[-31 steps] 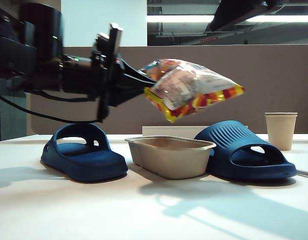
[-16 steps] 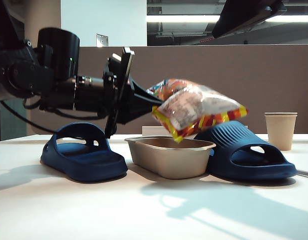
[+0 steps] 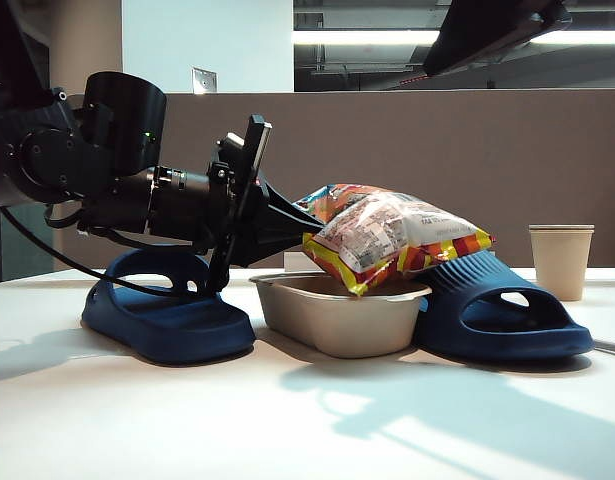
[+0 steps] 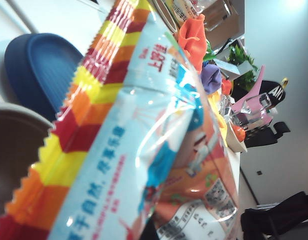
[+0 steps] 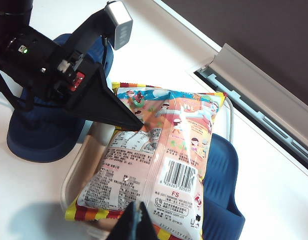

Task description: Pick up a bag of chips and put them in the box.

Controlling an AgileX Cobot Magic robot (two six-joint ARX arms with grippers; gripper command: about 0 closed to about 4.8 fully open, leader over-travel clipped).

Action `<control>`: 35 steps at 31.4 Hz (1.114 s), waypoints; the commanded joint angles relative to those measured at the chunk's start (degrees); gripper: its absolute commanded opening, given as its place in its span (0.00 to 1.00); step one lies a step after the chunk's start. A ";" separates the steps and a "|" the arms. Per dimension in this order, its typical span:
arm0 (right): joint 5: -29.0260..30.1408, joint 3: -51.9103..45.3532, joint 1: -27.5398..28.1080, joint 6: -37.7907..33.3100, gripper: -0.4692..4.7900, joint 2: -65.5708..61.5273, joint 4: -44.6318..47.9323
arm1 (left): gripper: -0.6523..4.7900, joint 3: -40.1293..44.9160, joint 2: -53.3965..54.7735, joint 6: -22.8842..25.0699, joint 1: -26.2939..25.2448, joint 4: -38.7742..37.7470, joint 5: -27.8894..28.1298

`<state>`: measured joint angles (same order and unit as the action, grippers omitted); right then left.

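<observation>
The bag of chips (image 3: 392, 235), striped red, yellow and orange with a white text panel, hangs tilted over the beige box (image 3: 337, 325). Its lower striped corner dips to the box's rim. My left gripper (image 3: 305, 228) comes in level from the left and is shut on the bag's near edge. In the right wrist view its black fingers (image 5: 118, 112) pinch the bag (image 5: 164, 160) above the box (image 5: 73, 182). The bag (image 4: 143, 150) fills the left wrist view and hides the jaws. My right gripper (image 5: 138, 212) hovers above the bag, shut and holding nothing.
Two dark blue slippers flank the box, one to its left (image 3: 167, 310) and one to its right (image 3: 497, 310), with the bag's far end over the right one. A tan paper cup (image 3: 560, 260) stands at the far right. A partition wall closes the back.
My left gripper has come down and a little forward with the bag, from well above the box to its rim. The bag now lies flatter.
</observation>
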<state>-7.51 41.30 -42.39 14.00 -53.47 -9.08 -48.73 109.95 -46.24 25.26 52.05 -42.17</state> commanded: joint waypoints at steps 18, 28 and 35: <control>0.09 0.28 -0.04 -0.02 0.08 0.11 0.37 | 0.11 -0.42 -6.49 -4.31 -3.13 -9.31 -4.07; 0.09 0.28 -0.04 -0.02 0.08 0.11 1.01 | 0.11 -0.42 -8.74 1.88 -3.43 -22.12 -3.93; 0.09 0.28 -0.04 -0.04 0.08 0.09 0.98 | 0.11 -0.42 -8.74 2.99 -3.45 -25.11 -2.01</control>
<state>-7.51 41.30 -42.39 14.02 -53.49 -8.93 -48.95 101.58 -44.42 21.87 27.77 -44.93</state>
